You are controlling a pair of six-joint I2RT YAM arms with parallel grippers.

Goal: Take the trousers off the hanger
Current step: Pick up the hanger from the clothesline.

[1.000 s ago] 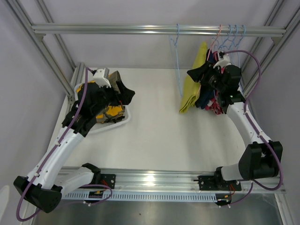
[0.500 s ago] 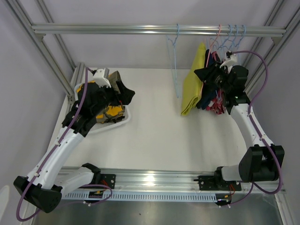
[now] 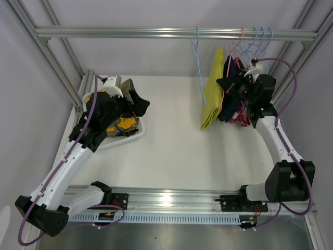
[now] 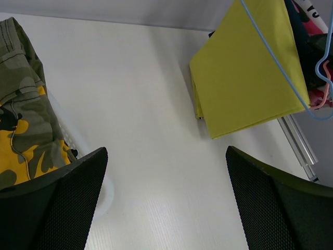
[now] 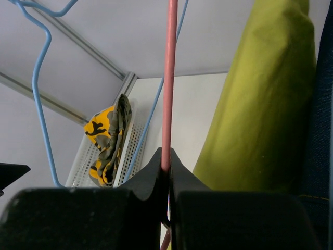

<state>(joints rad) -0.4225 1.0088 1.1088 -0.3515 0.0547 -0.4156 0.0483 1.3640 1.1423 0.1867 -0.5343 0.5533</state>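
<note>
Pink hanger (image 5: 169, 78) in tool (image 5: 167, 164), trousers (image 5: 260, 104) beside

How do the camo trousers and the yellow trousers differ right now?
Camo trousers lie crumpled in the white basket; yellow trousers hang folded below the rail. Camo trousers are patterned yellow-brown; yellow trousers are plain. Open left hand hovers near the camo trousers; right hand is shut on a pink hanger beside the yellow trousers. Both are cloth trousers.

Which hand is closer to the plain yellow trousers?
The right hand, just beside the yellow trousers, pinching a pink hanger. The left hand hovers near the tray across the table.
</note>
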